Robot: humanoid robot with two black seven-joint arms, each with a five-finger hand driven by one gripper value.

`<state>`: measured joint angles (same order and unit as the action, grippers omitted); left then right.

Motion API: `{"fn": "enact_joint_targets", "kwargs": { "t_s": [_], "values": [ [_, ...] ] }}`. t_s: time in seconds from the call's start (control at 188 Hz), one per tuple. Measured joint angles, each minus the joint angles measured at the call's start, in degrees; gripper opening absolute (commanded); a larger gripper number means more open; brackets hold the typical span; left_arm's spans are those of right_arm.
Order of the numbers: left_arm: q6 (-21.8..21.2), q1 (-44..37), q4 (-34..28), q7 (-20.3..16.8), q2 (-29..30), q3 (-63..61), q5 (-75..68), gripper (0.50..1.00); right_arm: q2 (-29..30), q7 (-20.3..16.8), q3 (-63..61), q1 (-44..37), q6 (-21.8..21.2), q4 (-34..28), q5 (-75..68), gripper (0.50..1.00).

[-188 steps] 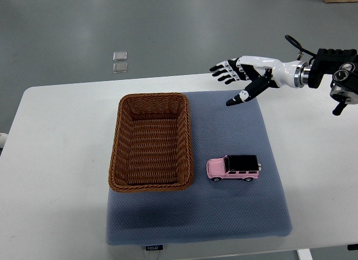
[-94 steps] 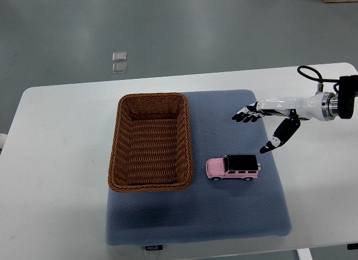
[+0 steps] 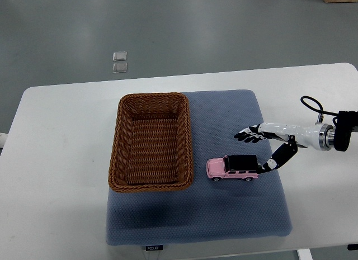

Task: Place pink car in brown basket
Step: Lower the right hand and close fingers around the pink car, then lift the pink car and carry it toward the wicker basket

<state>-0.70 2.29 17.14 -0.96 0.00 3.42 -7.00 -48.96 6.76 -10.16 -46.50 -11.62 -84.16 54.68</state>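
From my seat I see the right hand (image 3: 263, 148), white with black fingertips, reaching in from the right edge over the padded blue-grey mat (image 3: 235, 215). Its fingers (image 3: 246, 136) are spread wide and hold nothing; the thumb hangs down with its tip right at the rear end of the small pink toy car with a black roof (image 3: 233, 168), though I cannot tell whether it actually touches. The car stands on its wheels on the mat, side-on to the camera, just beside the right wall of the brown woven wicker basket (image 3: 151, 184) and outside it. The rectangular basket sits on the left part of the mat with nothing in it. The mat lies on a white table (image 3: 56, 159). Two small clear square tiles (image 3: 119, 62) lie on the grey floor beyond the table's far edge.
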Motion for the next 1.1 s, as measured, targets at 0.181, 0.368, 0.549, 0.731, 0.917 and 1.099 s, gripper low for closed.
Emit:
{"fn": "enact_joint_targets", "kwargs": {
  "t_s": [0.181,0.368,0.549,0.731,0.917,1.099],
  "values": [
    [0.0,0.0,0.1,0.0,0.0,0.0,0.0,1.000,2.9,0.1,-2.1,3.7,1.9,0.1,0.2,0.909],
    [0.0,0.0,0.0,0.0,0.0,0.0,0.0,1.000,5.4,0.1,-2.6,5.1,3.3,1.2,0.5,0.907],
    [0.0,0.0,0.0,0.0,0.0,0.0,0.0,1.000,7.1,0.1,-2.6,6.4,4.0,2.9,1.4,0.868],
    [0.0,0.0,0.0,0.0,0.0,-0.1,0.0,1.000,8.0,0.1,-2.6,7.4,5.1,3.7,3.2,0.621],
    [0.0,0.0,-0.2,0.0,0.0,-0.1,0.0,1.000,8.1,0.9,-2.5,7.8,5.2,4.0,5.4,0.500],
    [0.0,0.0,-0.3,0.0,0.0,-0.1,0.0,1.000,6.7,1.2,-2.7,6.9,5.0,4.1,5.3,0.500]
  ]
}}
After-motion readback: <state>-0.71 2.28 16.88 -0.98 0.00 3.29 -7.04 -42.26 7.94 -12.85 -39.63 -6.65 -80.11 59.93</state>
